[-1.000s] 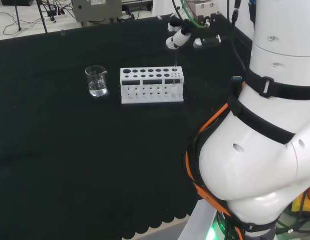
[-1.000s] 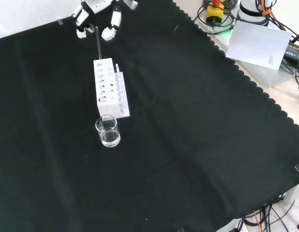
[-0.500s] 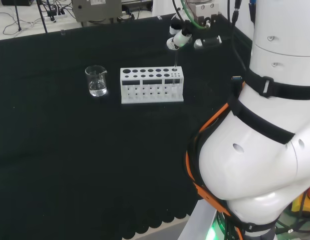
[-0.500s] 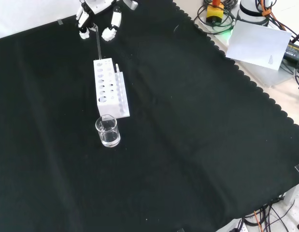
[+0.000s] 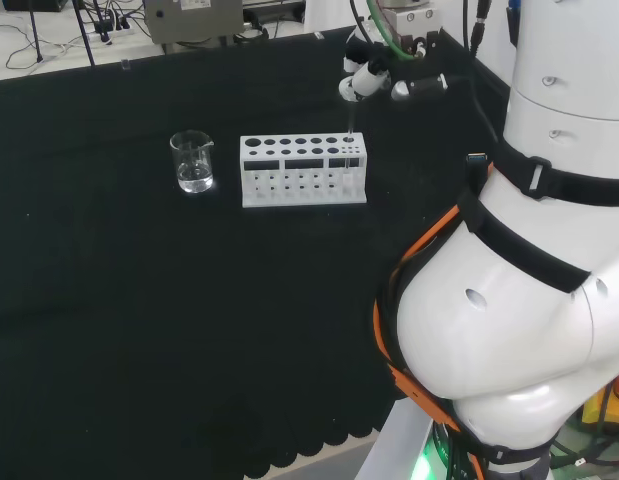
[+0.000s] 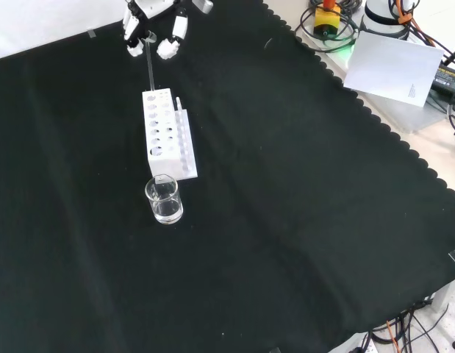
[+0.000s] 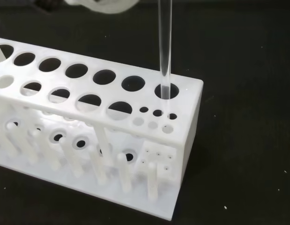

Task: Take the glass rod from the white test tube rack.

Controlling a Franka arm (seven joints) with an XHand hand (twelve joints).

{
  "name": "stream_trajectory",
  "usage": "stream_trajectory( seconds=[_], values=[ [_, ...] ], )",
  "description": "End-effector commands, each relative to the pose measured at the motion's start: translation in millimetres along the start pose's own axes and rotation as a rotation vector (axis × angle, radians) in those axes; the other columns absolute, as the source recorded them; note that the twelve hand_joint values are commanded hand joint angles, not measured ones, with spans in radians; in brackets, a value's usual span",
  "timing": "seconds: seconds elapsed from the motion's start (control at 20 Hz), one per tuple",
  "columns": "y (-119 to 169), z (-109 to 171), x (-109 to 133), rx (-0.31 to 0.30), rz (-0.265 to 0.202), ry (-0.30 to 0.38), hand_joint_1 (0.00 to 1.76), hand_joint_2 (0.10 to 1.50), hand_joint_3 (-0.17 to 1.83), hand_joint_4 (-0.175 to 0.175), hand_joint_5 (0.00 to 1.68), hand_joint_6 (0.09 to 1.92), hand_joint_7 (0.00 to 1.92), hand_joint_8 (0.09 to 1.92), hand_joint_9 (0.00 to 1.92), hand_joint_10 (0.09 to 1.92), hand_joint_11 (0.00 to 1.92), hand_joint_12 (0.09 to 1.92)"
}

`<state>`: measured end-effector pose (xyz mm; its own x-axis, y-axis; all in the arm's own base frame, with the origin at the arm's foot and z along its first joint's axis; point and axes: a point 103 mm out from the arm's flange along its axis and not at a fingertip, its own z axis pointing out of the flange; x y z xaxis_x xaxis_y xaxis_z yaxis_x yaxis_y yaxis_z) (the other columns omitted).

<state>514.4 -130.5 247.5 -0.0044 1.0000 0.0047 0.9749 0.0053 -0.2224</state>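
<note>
The white test tube rack [image 5: 303, 170] [image 6: 167, 132] [image 7: 95, 117] stands on the black cloth. A clear glass rod [image 5: 351, 118] [image 6: 149, 70] [image 7: 164, 47] rises upright from the end hole of its back row. In the wrist view the rod runs down through that hole. My hand [image 5: 374, 72] [image 6: 155, 20] hangs above that end of the rack, with fingers still apart about the rod's top. A blurred white part of the hand [image 7: 105, 4] shows close to the wrist camera.
A glass beaker [image 5: 193, 162] [image 6: 164, 198] with a little clear liquid stands beyond the rack's other end. The arm's white links [image 5: 529, 260] take up the head view's right. A white sheet [image 6: 392, 70] and cables lie past the cloth's scalloped edge.
The hand has closed a little over the last second, with the rod still in its hole. Rack and beaker have not moved.
</note>
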Motion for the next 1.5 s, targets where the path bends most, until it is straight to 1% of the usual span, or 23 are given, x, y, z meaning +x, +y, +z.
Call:
stream_trajectory(
  seconds=[0.05, 0.2, 0.3, 0.45, 0.55, 0.6, 0.7, 0.75, 0.8, 0.85, 0.9, 1.0, 1.1, 1.2, 1.3, 1.4, 1.5],
  values=[
    [-2.9, -1.5, -3.0, -0.001, 0.011, 0.003, 0.94, 0.79, 0.64, -0.175, 0.56, 0.99, 1.05, 0.99, 1.29, 0.93, 0.9, 1.26],
    [0.0, 0.9, 0.2, -0.001, 0.009, -0.004, 0.98, 0.77, 0.67, -0.175, 0.6, 1.0, 1.05, 1.01, 1.32, 0.92, 0.95, 1.24],
    [1.6, -0.1, 2.9, -0.01, 0.005, 0.004, 1.0, 0.77, 0.68, -0.175, 0.62, 1.01, 1.06, 1.01, 1.32, 0.93, 0.96, 1.24],
    [3.1, -3.8, 7.1, -0.01, -0.002, -0.002, 1.01, 0.76, 0.69, -0.175, 0.63, 1.01, 1.06, 1.02, 1.32, 0.93, 0.97, 1.24],
    [3.8, -3.7, 9.1, -0.021, -0.002, -0.012, 1.01, 0.76, 0.7, -0.175, 0.63, 1.01, 1.06, 1.02, 1.33, 0.92, 0.99, 1.23],
    [4.0, -4.2, 9.7, -0.033, -0.001, -0.019, 1.02, 0.75, 0.71, -0.175, 0.63, 1.02, 1.06, 1.02, 1.33, 0.92, 1.05, 1.22],
    [4.5, -5.8, 10.1, -0.071, 0.004, -0.03, 1.1, 0.73, 0.73, -0.175, 0.65, 1.03, 1.07, 1.05, 1.38, 0.91, 1.3, 1.16],
    [4.7, -7.2, 10.0, -0.105, 0.008, -0.034, 1.16, 0.8, 0.61, -0.175, 0.75, 1.06, 1.04, 1.08, 1.41, 0.93, 1.42, 1.12],
    [5.7, -9.0, 9.8, -0.152, 0.016, -0.034, 1.22, 0.81, 0.6, -0.175, 0.83, 1.05, 1.07, 1.11, 1.44, 0.94, 1.49, 1.08],
    [7.6, -10.4, 9.4, -0.19, 0.019, -0.015, 1.25, 0.78, 0.64, -0.175, 0.9, 1.03, 1.1, 1.13, 1.46, 0.95, 1.52, 1.06],
    [8.9, -10.9, 9.4, -0.209, 0.018, 0.0, 1.27, 0.75, 0.69, -0.175, 0.94, 1.01, 1.13, 1.14, 1.48, 0.96, 1.54, 1.04],
    [11.8, -11.2, 11.1, -0.225, 0.011, 0.041, 1.29, 0.7, 0.77, -0.175, 0.98, 0.99, 1.16, 1.15, 1.5, 0.96, 1.56, 1.03],
    [15.5, -11.2, 15.8, -0.235, 0.002, 0.048, 1.3, 0.66, 0.83, -0.175, 1.02, 0.97, 1.18, 1.14, 1.51, 0.94, 1.56, 1.03],
    [17.2, -14.5, 20.0, -0.263, -0.006, 0.054, 1.3, 0.63, 0.87, -0.175, 1.04, 0.95, 1.21, 1.12, 1.51, 0.92, 1.55, 1.02],
    [16.2, -18.9, 23.2, -0.295, -0.008, 0.047, 1.31, 0.63, 0.85, -0.175, 1.05, 0.93, 1.22, 1.09, 1.52, 0.89, 1.54, 1.0],
    [12.0, -31.0, 28.5, -0.318, -0.007, 0.017, 1.31, 0.63, 0.82, -0.175, 1.07, 0.86, 1.24, 1.05, 1.56, 0.83, 1.55, 0.98],
    [7.6, -42.8, 33.0, -0.308, -0.011, 0.0, 1.32, 0.62, 0.82, -0.175, 1.11, 0.78, 1.27, 1.01, 1.59, 0.77, 1.56, 0.96]
  ],
)
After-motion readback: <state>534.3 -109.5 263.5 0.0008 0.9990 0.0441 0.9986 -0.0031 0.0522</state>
